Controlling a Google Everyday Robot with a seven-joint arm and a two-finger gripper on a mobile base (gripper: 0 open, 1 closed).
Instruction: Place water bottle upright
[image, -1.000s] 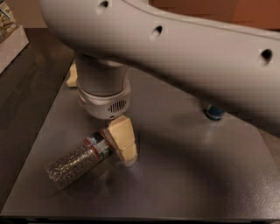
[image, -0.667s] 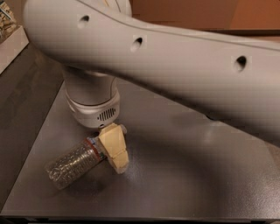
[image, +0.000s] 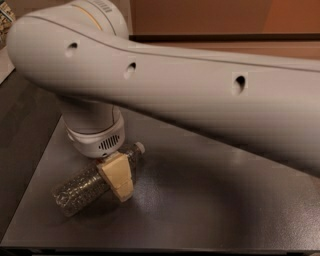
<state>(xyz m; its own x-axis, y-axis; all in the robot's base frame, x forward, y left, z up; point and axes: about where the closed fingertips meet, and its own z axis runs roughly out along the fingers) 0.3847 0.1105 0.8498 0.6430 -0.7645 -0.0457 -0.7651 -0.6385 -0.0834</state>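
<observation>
The water bottle (image: 75, 192) lies on its side on the dark grey table (image: 210, 205), at the front left. It is clear and ribbed, and its white cap (image: 140, 147) points to the back right. My gripper (image: 117, 176) comes down from the white wrist (image: 97, 135) and sits over the bottle's middle, near the neck. It hides the label band there. The bottle's base end sticks out to the lower left.
My thick white arm (image: 210, 95) crosses the whole upper view and hides the back of the table. The table's left edge (image: 35, 165) runs diagonally, with dark floor beyond it. A brown wall (image: 210, 15) is behind.
The gripper has moved from the bottle's cap end to over its middle. The cap now shows beyond the gripper. The arm has swung lower across the view, covering the back of the table.
</observation>
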